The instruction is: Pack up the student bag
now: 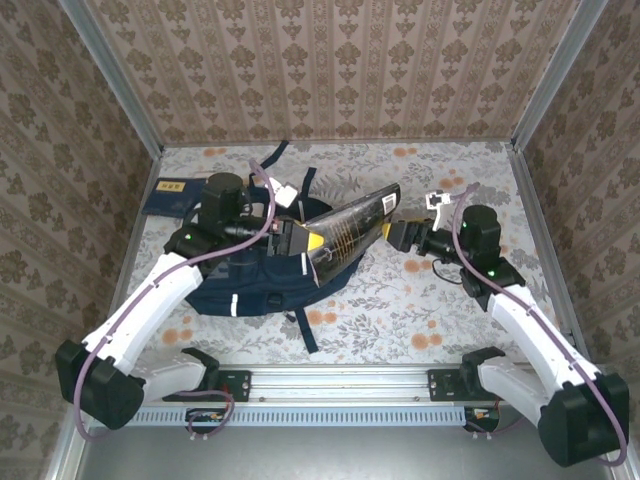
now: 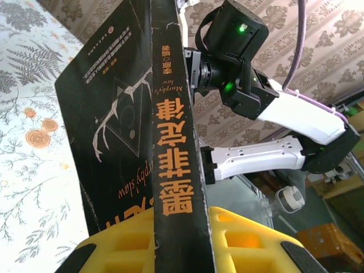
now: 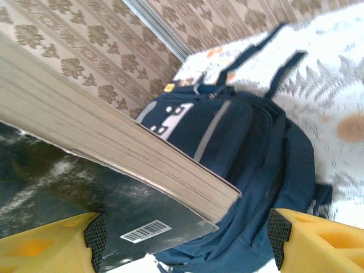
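Left gripper (image 1: 298,238) pinching the black book (image 1: 352,226) above the student bag (image 1: 250,292) at table's 9 o'clock. Right gripper (image 1: 399,236) spread at the book's 3 o'clock end. Book not in yet — packing barely begun.

We count one student bag (image 1: 250,292), two books (black book (image 1: 350,230), navy book (image 1: 170,197)) and two tools: left tool (image 1: 298,240), right tool (image 1: 394,237).
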You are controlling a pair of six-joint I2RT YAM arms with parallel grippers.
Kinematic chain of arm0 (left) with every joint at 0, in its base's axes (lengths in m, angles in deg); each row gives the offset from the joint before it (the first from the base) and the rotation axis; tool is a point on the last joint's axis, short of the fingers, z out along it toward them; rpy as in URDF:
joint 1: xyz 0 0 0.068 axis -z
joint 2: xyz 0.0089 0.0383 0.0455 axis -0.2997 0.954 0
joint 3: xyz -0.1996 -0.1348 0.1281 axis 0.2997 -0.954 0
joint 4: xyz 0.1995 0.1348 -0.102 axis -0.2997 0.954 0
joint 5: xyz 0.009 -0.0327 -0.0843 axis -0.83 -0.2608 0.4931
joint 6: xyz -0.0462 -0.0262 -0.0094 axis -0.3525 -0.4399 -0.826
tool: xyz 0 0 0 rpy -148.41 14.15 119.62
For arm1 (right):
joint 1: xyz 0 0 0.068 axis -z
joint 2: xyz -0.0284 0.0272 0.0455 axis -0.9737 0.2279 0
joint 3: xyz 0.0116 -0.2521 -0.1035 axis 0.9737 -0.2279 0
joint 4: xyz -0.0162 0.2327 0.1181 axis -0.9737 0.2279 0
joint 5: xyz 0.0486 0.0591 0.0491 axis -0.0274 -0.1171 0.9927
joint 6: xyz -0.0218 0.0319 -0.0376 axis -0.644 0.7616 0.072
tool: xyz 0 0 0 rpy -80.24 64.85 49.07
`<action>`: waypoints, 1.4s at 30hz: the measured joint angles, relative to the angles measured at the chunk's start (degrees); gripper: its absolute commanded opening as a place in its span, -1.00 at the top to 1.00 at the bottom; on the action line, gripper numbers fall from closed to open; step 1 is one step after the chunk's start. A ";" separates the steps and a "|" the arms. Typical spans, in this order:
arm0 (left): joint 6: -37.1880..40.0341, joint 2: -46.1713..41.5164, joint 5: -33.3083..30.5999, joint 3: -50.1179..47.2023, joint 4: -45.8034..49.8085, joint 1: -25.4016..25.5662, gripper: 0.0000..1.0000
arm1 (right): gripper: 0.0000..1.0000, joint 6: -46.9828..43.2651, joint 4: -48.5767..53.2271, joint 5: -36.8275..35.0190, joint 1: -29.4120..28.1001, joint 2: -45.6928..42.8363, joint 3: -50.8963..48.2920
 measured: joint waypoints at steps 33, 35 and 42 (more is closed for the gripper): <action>15.02 -3.08 -9.70 0.66 10.56 1.42 -0.12 | 1.00 -9.86 1.40 21.53 -1.64 -1.16 5.55; 13.22 -2.32 -13.53 0.70 10.08 -0.52 -0.32 | 1.00 -9.68 3.08 17.35 -1.18 -2.69 4.87; 2.73 6.40 -30.21 2.43 11.69 -6.45 -0.57 | 1.00 -4.24 16.20 -4.55 1.60 -1.70 7.10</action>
